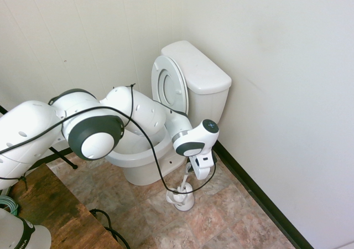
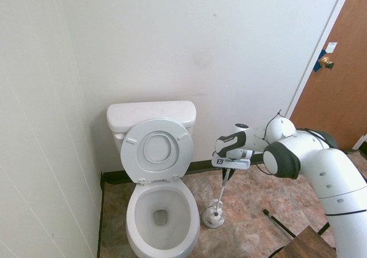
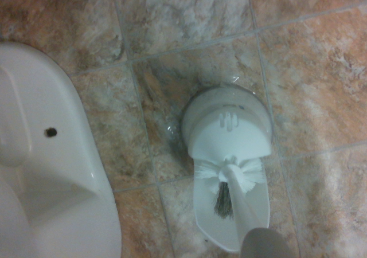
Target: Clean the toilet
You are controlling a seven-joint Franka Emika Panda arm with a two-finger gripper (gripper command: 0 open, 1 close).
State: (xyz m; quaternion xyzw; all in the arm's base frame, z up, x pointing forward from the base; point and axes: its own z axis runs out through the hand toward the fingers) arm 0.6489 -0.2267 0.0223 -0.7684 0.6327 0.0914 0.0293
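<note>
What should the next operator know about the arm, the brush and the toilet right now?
Gripper: shut on the toilet brush handle, pointing steeply down beside the bowl.
Toilet brush: its head sits in the white holder on the tile floor, next to the toilet base.
Toilet: seat and lid are up, leaning on the tank; bowl open with water at the bottom.
Done: brush gripped; lid already raised.
Left: whether the bowl has been scrubbed cannot be told from these views. If not, lift the brush out, scrub the bowl, return it to the holder.

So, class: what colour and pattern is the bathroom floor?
Mottled reddish-brown and grey stone-look tiles, clearest in the wrist view.
</note>
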